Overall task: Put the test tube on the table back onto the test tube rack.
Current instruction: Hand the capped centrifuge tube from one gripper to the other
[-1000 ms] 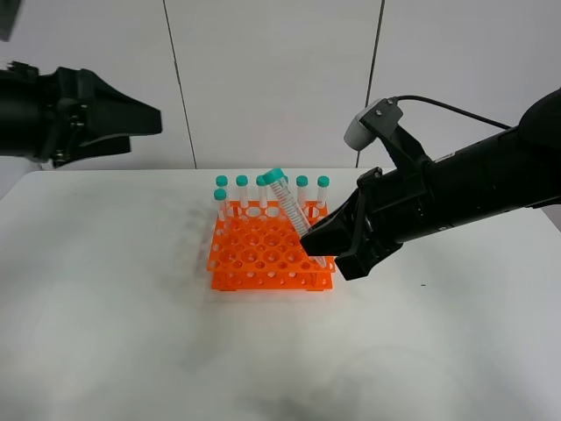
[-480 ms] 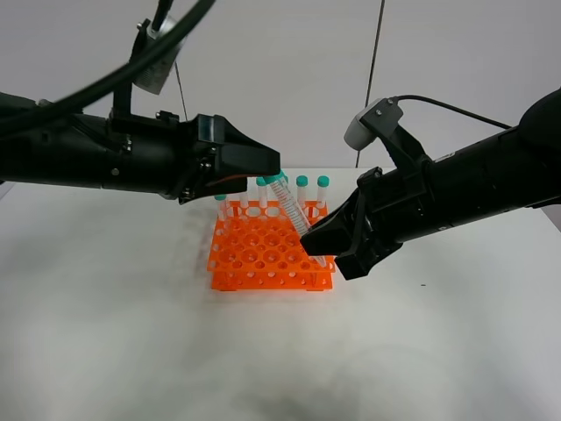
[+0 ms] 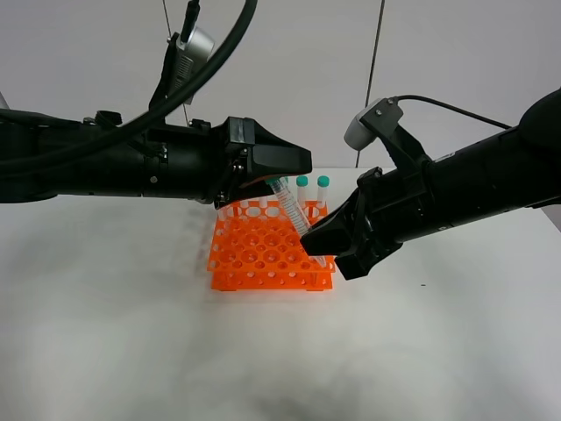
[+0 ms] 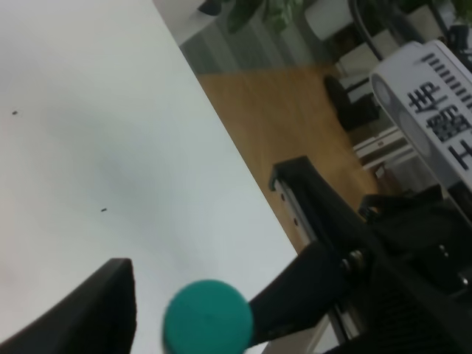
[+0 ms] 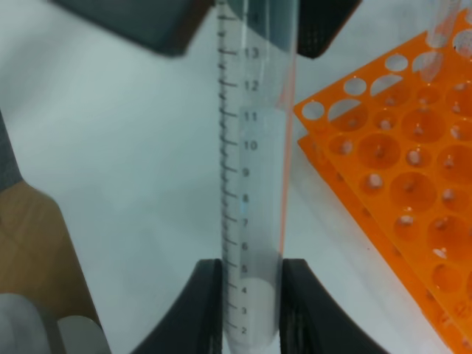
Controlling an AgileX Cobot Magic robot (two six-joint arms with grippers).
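Orange rack (image 3: 263,254), one; slanted tube (image 3: 291,210), one.

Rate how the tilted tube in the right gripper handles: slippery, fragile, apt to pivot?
Likely stiff and light: the test tube looks like thin clear plastic. Probably slick; pinched only near its tip by the right gripper, it could pivot.

Two black fingers (image 5: 195,313) pinch the low end of a clear test tube (image 5: 254,169) with numbers up its side. Close beside it, the orange test tube rack (image 5: 394,192) sits on the white table (image 5: 110,147).
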